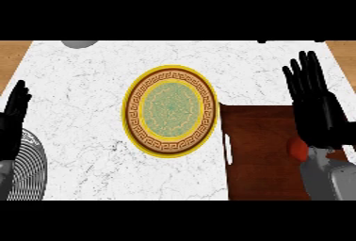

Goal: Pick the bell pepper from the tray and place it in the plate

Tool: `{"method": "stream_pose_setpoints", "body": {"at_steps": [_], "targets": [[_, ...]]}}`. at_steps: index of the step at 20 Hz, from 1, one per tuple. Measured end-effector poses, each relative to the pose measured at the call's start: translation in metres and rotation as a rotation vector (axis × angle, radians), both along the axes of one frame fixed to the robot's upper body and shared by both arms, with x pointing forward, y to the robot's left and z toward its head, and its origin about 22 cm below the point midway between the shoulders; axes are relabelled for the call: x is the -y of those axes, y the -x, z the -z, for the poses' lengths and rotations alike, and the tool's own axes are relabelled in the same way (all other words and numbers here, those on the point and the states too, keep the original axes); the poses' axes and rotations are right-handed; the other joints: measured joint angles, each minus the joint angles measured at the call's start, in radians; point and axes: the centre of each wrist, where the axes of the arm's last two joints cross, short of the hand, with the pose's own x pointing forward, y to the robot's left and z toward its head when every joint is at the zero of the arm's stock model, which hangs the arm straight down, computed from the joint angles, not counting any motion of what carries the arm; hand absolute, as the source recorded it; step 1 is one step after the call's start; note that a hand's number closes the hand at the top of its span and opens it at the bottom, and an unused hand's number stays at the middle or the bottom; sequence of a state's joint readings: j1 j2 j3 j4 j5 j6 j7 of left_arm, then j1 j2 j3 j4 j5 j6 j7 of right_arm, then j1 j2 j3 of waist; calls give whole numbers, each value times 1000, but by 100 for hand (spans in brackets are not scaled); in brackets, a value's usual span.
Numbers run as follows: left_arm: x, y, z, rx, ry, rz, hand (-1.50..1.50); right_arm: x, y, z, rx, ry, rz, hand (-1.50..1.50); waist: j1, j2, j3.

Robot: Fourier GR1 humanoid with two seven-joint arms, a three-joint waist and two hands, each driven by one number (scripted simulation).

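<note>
Inspector: Pepper position?

Assessor: The red bell pepper (298, 149) lies on the dark wooden tray (261, 155), toward its right side. Only a small red part shows. The rest is hidden under the heel of the right hand (316, 110) and the grey forearm (330, 181) behind it.

Inspector: Is it grasped?

Assessor: No. The right hand is released, its fingers straight and spread, pointing toward the counter's far edge. Nothing curls round the pepper. Whether the palm touches it cannot be told.

Inspector: Tray and plate?

Assessor: The tray sits at the lower right of the white marble counter (83, 94), with a white handle (227, 148) on its left edge. The plate (171, 110) stands just beside that edge, at the counter's middle. It has a yellow rim, a brown key-pattern band and a green centre, and nothing lies on it. Pepper and plate are well apart.

Inspector: Other hand?

Assessor: The left hand (12, 120) rests at the view's left edge, open, fingers up, holding nothing.

Inspector: Remaining items?

Assessor: A grey ribbed object (28, 169) is at the lower left, just below the left hand and partly cut off by the view. A grey rounded object (80, 43) sits at the counter's far edge; its kind cannot be told.
</note>
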State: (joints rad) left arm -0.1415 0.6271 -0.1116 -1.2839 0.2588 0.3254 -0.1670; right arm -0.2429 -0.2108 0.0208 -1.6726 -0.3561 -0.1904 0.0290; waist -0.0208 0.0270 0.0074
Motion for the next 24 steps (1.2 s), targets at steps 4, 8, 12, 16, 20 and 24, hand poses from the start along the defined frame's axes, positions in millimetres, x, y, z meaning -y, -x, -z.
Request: {"method": "stream_pose_setpoints", "body": {"at_steps": [4, 8, 12, 16, 20, 24], "targets": [[23, -12, -6, 17, 50, 93, 0, -2, -19, 14, -32, 127, 34, 150, 24, -10, -16], [52, -26, -32, 91, 78, 229, 0, 27, -27, 35, -145, 471, 123, 150, 29, -2, -27], [73, -32, -42, 103, 121, 319, 0, 40, -22, 74, -310, 716, 325, -150, 41, -5, -18], [85, -34, -52, 96, 153, 356, 0, 7, -14, 114, -282, 660, 521, -150, 39, -16, -9], [84, -30, -63, 87, 166, 360, 0, -13, -11, 128, -180, 631, 630, -150, 34, -23, -7], [89, -24, -66, 82, 176, 357, 0, -10, -12, 111, -136, 684, 691, -150, 24, -28, -8]]}}
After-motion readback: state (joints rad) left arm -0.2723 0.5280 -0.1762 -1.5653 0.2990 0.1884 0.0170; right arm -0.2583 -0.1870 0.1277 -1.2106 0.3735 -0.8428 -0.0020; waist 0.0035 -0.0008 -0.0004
